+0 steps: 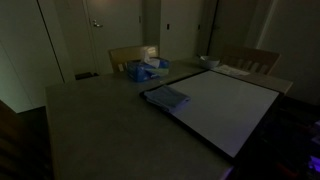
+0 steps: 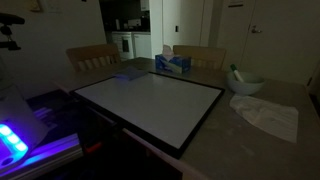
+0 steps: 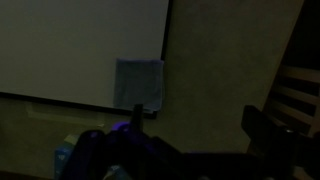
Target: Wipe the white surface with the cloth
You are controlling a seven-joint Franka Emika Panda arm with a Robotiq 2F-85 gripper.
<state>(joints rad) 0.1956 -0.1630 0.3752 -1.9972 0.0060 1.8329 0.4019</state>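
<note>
Since the cloth (image 3: 140, 83) lies flat on the corner of the white surface (image 3: 70, 45), just ahead of your fingers (image 3: 272, 132), which are wide open, lower straight onto its middle and press evenly before sweeping.

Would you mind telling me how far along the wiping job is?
Done: nothing that shows in this dim light. In hand: the cloth lies unheld on a corner of the board, with the gripper above it. Left: grasp the cloth and wipe the board.
</note>
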